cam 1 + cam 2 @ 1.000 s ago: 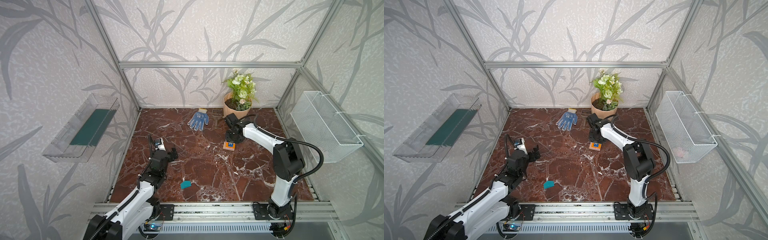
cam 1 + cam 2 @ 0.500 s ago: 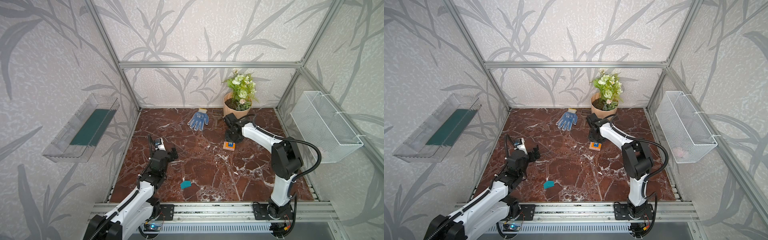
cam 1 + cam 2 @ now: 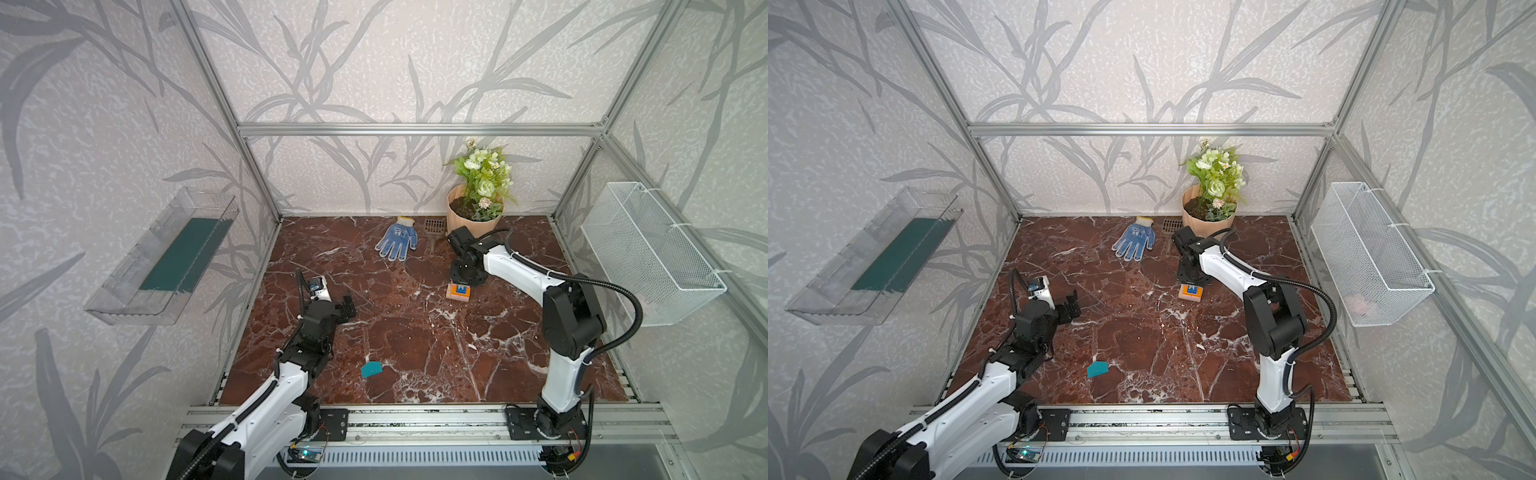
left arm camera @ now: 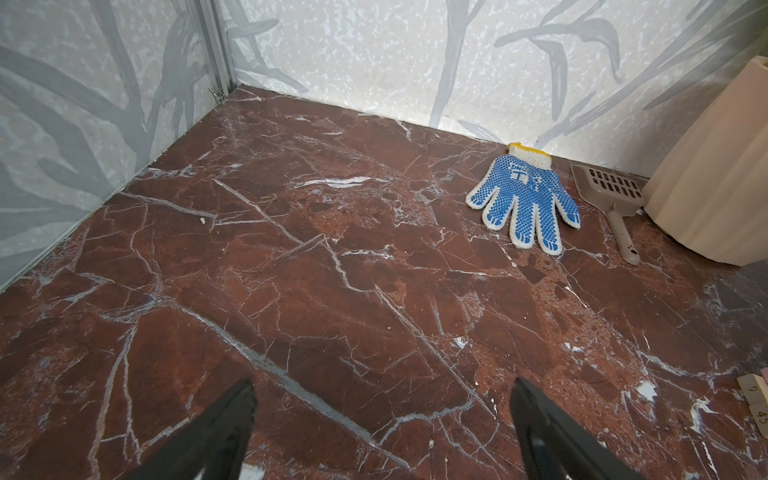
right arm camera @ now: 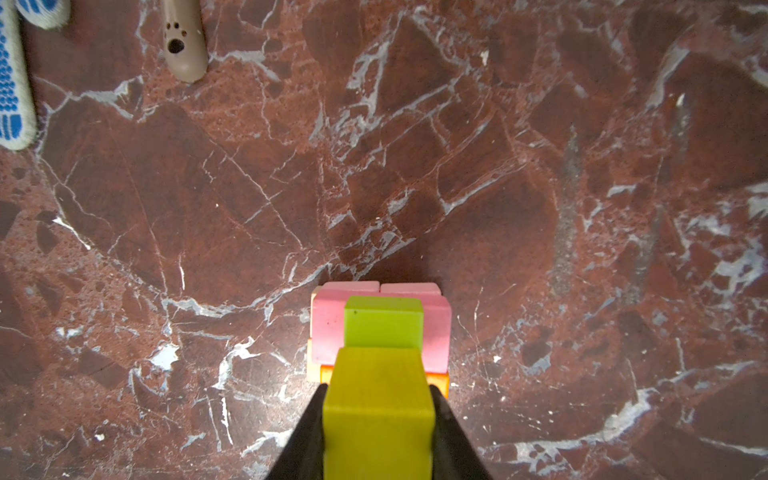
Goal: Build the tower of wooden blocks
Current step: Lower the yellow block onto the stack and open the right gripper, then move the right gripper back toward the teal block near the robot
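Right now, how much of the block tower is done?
Done: the tower has its tan, pink and orange layers, with a lime cube and blue H cube on top. In hand: the right gripper pinches a yellow block at the tower. Left: the teal piece lies alone on the table; the left gripper is open, empty.

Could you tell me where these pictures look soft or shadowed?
Right wrist view: the yellow-green wooden cube between the black fingers looks soft; a shadow darkens the red marble floor beyond it. Left wrist view: the blue dotted glove is sharp.
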`<state>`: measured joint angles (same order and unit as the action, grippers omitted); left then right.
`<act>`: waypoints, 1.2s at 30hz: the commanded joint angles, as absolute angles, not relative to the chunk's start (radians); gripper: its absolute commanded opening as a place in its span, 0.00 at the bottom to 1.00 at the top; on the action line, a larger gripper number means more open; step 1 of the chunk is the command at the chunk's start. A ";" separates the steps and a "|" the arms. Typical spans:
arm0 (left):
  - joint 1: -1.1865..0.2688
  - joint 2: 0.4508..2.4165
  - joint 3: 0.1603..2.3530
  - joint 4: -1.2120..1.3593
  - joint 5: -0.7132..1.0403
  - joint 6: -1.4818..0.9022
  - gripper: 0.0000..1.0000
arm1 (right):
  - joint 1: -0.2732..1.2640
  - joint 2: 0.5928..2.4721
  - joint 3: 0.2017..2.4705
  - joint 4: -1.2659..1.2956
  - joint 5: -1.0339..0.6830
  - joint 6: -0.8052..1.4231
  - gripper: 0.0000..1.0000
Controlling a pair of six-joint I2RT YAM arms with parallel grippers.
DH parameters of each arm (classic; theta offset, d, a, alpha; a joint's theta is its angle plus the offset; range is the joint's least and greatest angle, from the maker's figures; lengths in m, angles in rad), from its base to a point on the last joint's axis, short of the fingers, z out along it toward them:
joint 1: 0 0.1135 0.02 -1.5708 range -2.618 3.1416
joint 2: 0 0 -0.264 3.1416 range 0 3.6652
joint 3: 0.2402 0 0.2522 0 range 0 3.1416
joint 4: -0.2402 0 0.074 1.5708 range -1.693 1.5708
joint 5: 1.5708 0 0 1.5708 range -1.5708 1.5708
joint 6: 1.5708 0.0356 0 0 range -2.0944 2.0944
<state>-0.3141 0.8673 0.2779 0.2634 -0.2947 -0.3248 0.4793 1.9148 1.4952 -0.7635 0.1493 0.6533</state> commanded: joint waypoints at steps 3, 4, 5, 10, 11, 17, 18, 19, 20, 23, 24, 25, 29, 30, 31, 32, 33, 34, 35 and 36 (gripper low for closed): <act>-0.318 0.862 0.299 0.277 -0.314 -0.315 0.96 | 0.477 1.930 1.523 -0.793 0.167 0.645 0.01; -0.318 0.862 0.300 0.276 -0.314 -0.314 0.96 | 0.478 1.929 1.523 -0.793 0.169 0.644 0.02; -0.318 0.861 0.299 0.276 -0.313 -0.314 0.96 | 0.477 1.930 1.523 -0.794 0.169 0.645 0.02; -0.318 0.862 0.300 0.276 -0.312 -0.314 0.97 | 0.477 1.933 1.525 -0.793 0.167 0.644 0.04; -0.318 0.862 0.299 0.276 -0.312 -0.314 0.96 | 0.478 1.934 1.526 -0.793 0.167 0.644 0.05; -0.318 0.862 0.300 0.276 -0.311 -0.315 0.96 | 0.478 1.938 1.528 -0.796 0.167 0.645 0.10; -0.318 0.862 0.300 0.276 -0.312 -0.314 0.97 | 0.478 1.939 1.529 -0.795 0.167 0.644 0.12; -0.318 0.861 0.300 0.276 -0.311 -0.314 0.96 | 0.478 1.940 1.529 -0.796 0.167 0.645 0.13; -0.318 0.862 0.300 0.276 -0.311 -0.314 0.97 | 0.478 1.939 1.530 -0.797 0.167 0.644 0.14; -0.318 0.862 0.300 0.276 -0.312 -0.314 0.96 | 0.477 1.940 1.531 -0.796 0.167 0.645 0.21; -0.318 0.862 0.300 0.276 -0.313 -0.314 0.96 | 0.478 1.940 1.532 -0.798 0.167 0.645 0.23; -0.318 0.863 0.301 0.276 -0.311 -0.314 0.96 | 0.478 1.940 1.532 -0.799 0.167 0.644 0.26; -0.318 0.862 0.300 0.276 -0.312 -0.314 0.96 | 0.478 1.934 1.527 -0.797 0.167 0.644 0.34; -0.319 0.863 0.299 0.276 -0.312 -0.314 0.96 | 0.478 1.931 1.524 -0.795 0.167 0.644 0.37; -0.319 0.863 0.300 0.277 -0.312 -0.314 0.96 | 0.479 1.928 1.522 -0.793 0.167 0.644 0.39; -0.319 0.863 0.300 0.276 -0.311 -0.314 0.96 | 0.479 1.926 1.519 -0.792 0.167 0.644 0.41; -0.319 0.862 0.299 0.276 -0.310 -0.314 0.96 | 0.479 1.924 1.516 -0.789 0.166 0.644 0.44; -0.319 0.862 0.299 0.276 -0.310 -0.314 0.96 | 0.480 1.921 1.515 -0.787 0.166 0.644 0.47; -0.319 0.863 0.300 0.276 -0.310 -0.314 0.97 | 0.481 1.918 1.512 -0.785 0.164 0.645 0.49; -0.318 0.863 0.300 0.276 -0.311 -0.314 0.96 | 0.483 1.915 1.510 -0.782 0.164 0.645 0.52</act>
